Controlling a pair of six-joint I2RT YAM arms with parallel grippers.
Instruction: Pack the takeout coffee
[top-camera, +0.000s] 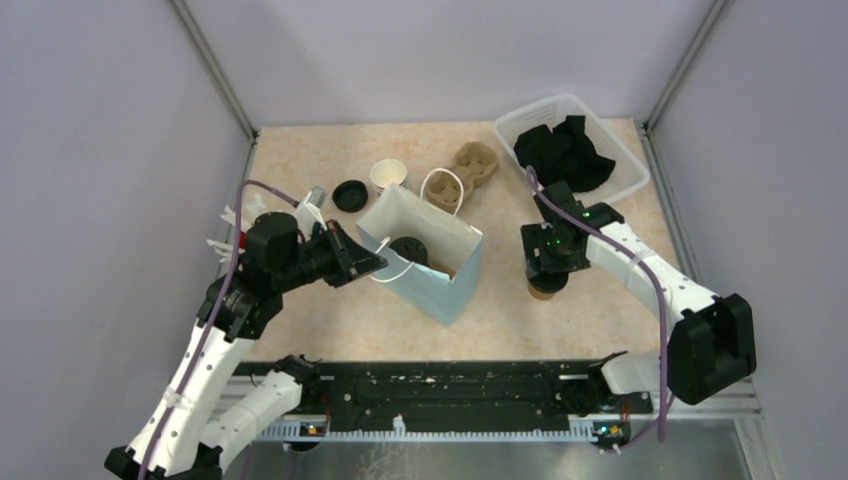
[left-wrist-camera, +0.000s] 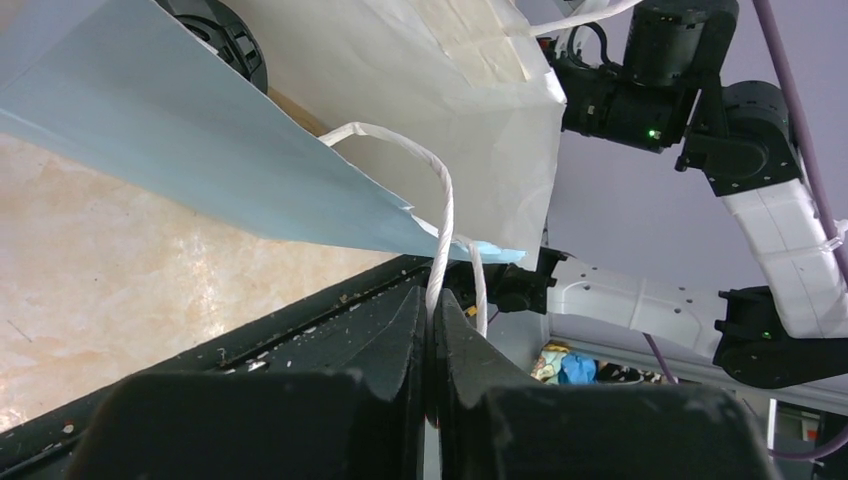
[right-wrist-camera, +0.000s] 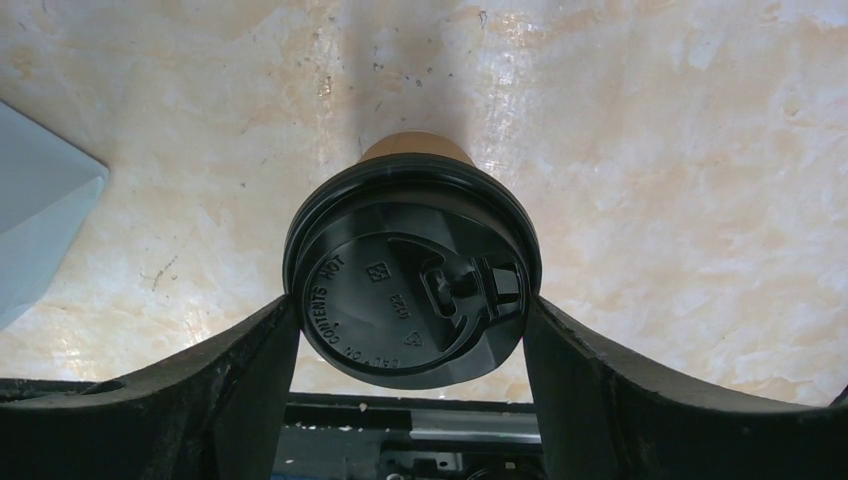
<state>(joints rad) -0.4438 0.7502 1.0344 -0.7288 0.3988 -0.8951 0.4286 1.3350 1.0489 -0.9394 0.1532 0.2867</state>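
Observation:
One takeout coffee cup (right-wrist-camera: 415, 148), kraft brown with a black lid (right-wrist-camera: 400, 280), stands on the table right of the bag. My right gripper (right-wrist-camera: 412, 320) is over it (top-camera: 545, 290), and both fingers press the lid's rim. A pale blue paper bag (top-camera: 425, 265) stands open mid-table, with a black round lid (top-camera: 408, 250) showing inside. My left gripper (left-wrist-camera: 432, 310) is shut on the bag's white cord handle (left-wrist-camera: 440, 200) at the bag's left edge. An unlidded cup (top-camera: 388, 175) and a loose black lid (top-camera: 349, 195) sit behind the bag.
A brown two-hole cardboard carrier (top-camera: 470, 168) lies behind the bag. A white bin (top-camera: 615, 185) holding black cloth stands at the back right. Something red (top-camera: 243, 240) shows beside my left arm. The black rail (top-camera: 440, 385) runs along the near edge.

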